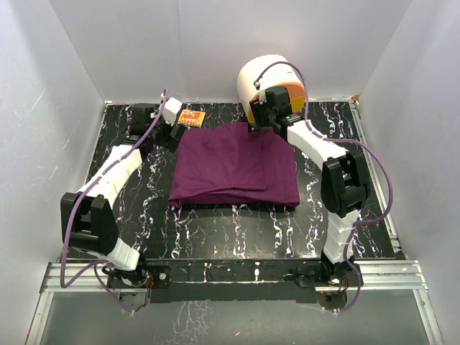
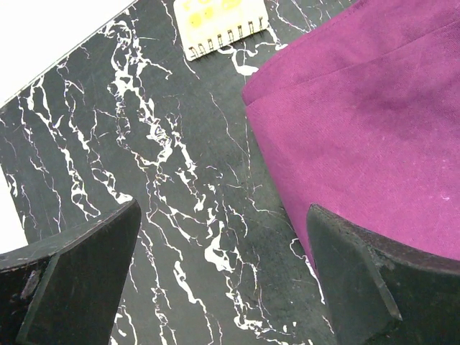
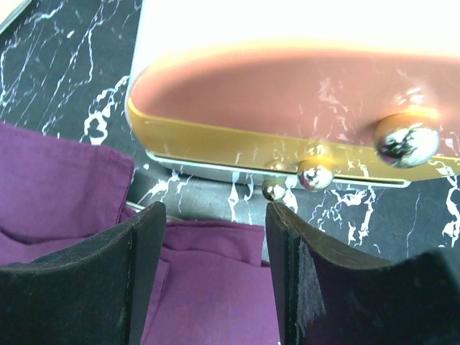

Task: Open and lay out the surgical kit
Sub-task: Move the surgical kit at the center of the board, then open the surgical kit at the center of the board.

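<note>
The purple cloth [image 1: 236,165] lies folded over the kit in the middle of the black marbled table. The tray, forceps, tweezers, gauze and packets are hidden; only a thin silver edge [image 3: 144,206] peeks from under a fold. My left gripper [image 1: 169,134] is open and empty at the cloth's far left corner [image 2: 359,129], well above the table. My right gripper [image 1: 263,123] is open and empty over the cloth's far right corner [image 3: 208,287], its jaws well above the fabric.
A rounded white-and-orange drawer cabinet [image 1: 269,85] with chrome knobs [image 3: 406,140] stands right behind my right gripper. A small orange spiral-bound card [image 1: 192,117] lies at the back, also in the left wrist view [image 2: 223,21]. White walls enclose the table.
</note>
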You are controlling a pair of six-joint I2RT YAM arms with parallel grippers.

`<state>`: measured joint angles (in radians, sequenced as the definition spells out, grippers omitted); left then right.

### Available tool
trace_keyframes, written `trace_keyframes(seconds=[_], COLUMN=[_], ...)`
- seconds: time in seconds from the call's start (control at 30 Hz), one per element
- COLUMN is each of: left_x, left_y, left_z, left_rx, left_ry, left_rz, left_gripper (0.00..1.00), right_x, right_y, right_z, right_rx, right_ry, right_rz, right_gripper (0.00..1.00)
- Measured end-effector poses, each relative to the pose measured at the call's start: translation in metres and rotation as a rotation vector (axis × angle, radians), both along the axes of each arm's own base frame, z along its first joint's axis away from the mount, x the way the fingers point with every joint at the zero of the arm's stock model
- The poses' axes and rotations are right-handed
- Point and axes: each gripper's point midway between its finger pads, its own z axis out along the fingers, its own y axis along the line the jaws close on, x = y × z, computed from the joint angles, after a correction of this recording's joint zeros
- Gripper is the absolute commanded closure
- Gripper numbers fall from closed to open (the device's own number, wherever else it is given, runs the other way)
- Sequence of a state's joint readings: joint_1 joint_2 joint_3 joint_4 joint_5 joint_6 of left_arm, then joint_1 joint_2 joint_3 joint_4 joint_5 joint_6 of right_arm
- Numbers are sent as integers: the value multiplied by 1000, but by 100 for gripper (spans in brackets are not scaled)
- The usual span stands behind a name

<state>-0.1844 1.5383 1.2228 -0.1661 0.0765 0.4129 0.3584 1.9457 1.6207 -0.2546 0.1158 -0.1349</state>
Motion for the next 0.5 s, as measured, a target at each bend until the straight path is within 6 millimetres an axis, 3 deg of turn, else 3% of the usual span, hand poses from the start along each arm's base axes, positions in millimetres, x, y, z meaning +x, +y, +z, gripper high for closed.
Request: trace_keyframes(seconds=[0.2,0.27,0.3,0.5], left_x=[-1,-3,-4,-6], left_y=[-2,-1,-1,0], left_z=[-1,-4,-5,-6], left_rx=[-4,-1,2,6], left_ry=[3,8,9,10], left_rz=[-9,-12,-15,-17], left_gripper=[2,1,2,2], right_x=[30,39,49,62], right_y=[1,2,3,6], right_z=[7,3,-8,-26], right_rx=[11,9,1,-1], right_ry=[-80,-90,-85,-69], right_rz=[-55,-67,-82,-100], right_gripper=[48,49,49,49])
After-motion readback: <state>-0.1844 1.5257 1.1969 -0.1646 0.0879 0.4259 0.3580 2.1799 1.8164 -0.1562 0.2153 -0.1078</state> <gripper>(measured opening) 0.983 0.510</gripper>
